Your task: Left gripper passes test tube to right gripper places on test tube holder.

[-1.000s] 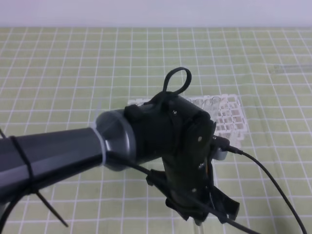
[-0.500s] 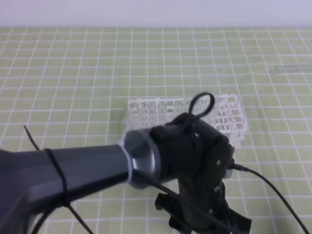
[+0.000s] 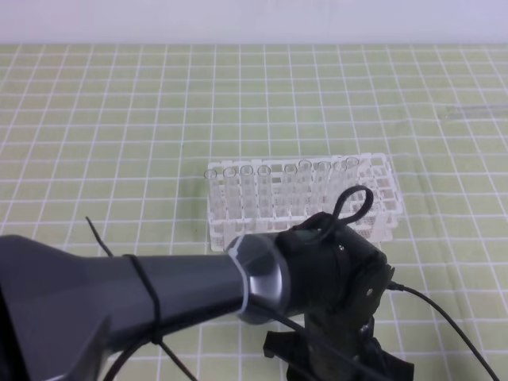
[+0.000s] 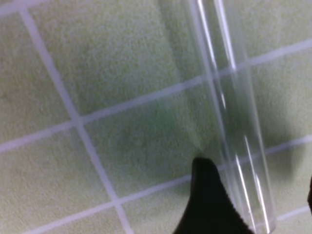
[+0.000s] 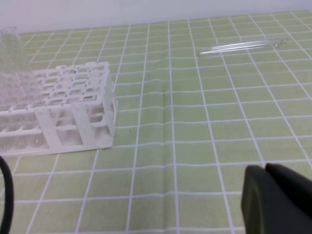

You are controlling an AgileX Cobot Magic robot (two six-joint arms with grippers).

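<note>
The test tube [image 4: 233, 122] lies on the green grid mat in the left wrist view, clear and slender. My left gripper [image 4: 257, 176] is low over it and open; one black finger [image 4: 207, 202] touches the tube's left side, and the other shows as a dark sliver at the right edge. From above, only its black wrist [image 3: 337, 298] on the grey arm shows, in front of the test tube holder [image 3: 377, 208]. The white holder [image 5: 73, 105] carries a row of clear tubes. Only a dark edge of my right gripper [image 5: 278, 202] shows, over the mat right of the holder.
A second clear tube [image 5: 243, 47] lies flat on the mat far to the right, faintly seen from above as tube [image 3: 475, 111]. A black cable [image 3: 444, 317] trails from the left wrist to the lower right. Pale wall bounds the mat at the back.
The left arm has swung down and toward the view's bottom edge, lowering its wrist. The holder with its row of tubes, mostly covered before, now shows behind it.
</note>
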